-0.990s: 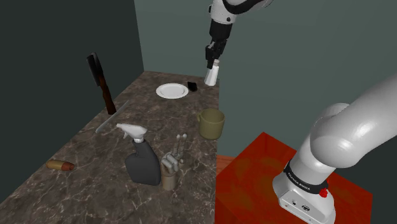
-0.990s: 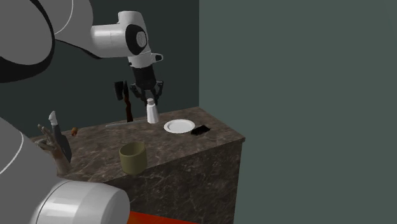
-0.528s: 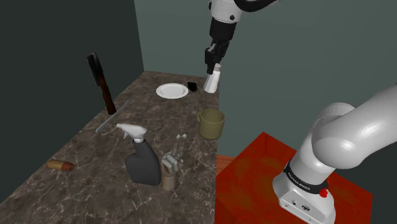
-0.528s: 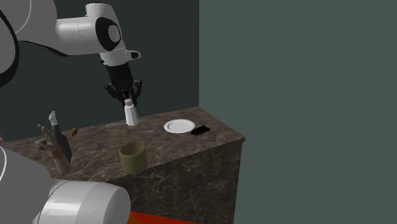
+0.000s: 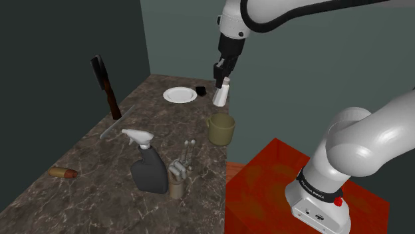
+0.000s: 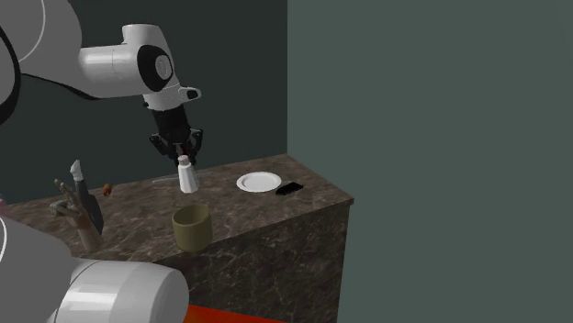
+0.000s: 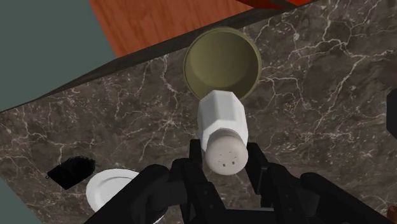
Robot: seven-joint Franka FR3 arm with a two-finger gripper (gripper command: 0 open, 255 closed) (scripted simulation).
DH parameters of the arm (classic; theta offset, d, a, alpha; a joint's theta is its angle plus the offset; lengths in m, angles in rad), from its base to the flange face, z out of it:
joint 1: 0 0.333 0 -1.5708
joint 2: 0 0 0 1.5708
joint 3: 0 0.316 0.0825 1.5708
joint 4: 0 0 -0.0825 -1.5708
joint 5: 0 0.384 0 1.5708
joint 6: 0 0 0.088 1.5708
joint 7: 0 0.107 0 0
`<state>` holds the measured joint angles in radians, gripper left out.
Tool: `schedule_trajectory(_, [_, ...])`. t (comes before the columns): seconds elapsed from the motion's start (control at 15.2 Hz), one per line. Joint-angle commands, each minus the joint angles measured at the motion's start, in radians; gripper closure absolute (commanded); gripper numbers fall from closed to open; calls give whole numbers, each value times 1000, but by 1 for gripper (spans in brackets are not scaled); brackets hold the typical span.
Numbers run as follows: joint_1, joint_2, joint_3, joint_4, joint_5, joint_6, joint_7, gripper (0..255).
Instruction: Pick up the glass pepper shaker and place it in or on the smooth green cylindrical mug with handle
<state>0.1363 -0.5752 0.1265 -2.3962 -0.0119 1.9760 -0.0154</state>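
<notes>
Wrist view showed us the black gripper (image 7: 224,158) grasping the white pepper shaker (image 7: 221,118) near its cap, with both fingers pressed on its sides. The shaker hung in the air over the dark marble counter (image 7: 331,95), a little tilted, with its base toward the olive-green mug (image 7: 222,67). From the shoulder view we saw the shaker above the mug, not touching it. A white plate (image 5: 179,95) and a small black object (image 5: 201,90) lay farther along the counter.
</notes>
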Motion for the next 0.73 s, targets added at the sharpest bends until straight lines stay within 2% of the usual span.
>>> schedule_trajectory(0.0, [0,4,1,-25,0,30,2,255])
schedule_trajectory(0.66, [0,29,9,-142,-1,171,13,255])
